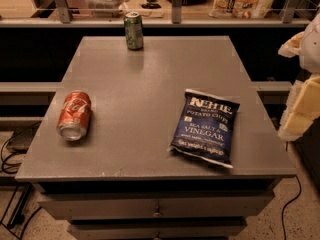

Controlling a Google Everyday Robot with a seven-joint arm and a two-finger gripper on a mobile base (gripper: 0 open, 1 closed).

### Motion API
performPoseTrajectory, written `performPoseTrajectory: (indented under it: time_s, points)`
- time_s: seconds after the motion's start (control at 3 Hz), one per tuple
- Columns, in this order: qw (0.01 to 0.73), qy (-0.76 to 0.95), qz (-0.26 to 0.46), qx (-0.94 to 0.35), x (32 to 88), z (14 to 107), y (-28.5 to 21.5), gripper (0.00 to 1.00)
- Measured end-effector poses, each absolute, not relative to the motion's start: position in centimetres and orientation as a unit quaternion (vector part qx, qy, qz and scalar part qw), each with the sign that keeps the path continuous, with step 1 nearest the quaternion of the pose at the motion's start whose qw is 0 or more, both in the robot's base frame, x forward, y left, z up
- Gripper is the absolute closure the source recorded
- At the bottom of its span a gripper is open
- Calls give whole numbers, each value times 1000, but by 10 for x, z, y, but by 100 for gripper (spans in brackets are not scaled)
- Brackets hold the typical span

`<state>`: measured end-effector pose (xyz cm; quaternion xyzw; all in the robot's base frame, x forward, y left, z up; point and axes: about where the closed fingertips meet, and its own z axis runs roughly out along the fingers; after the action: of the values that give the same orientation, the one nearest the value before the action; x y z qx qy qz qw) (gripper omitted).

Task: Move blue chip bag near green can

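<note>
Grey table, viewed from above its front edge. At left, a red can lies on its side. At the far edge, left of centre, the green can stands upright. At right front, the blue chip bag lies flat, label up, well apart from the green can. At the frame's right margin, the gripper hangs beside the table, near the bag but not touching it; it is spread wide open.
</note>
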<state>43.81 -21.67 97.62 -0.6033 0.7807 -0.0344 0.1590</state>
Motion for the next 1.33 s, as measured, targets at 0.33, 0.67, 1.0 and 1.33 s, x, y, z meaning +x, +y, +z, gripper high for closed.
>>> performPoseTrajectory:
  time_s: [0.33, 0.67, 1.0, 1.33]
  points:
    - [159, 781, -34, -603, 438, 976, -217, 0]
    - [179, 775, 2, -606, 443, 966, -212, 0]
    - [220, 756, 76, -612, 457, 947, -180, 0]
    - [221, 758, 85, -608, 457, 942, -179, 0]
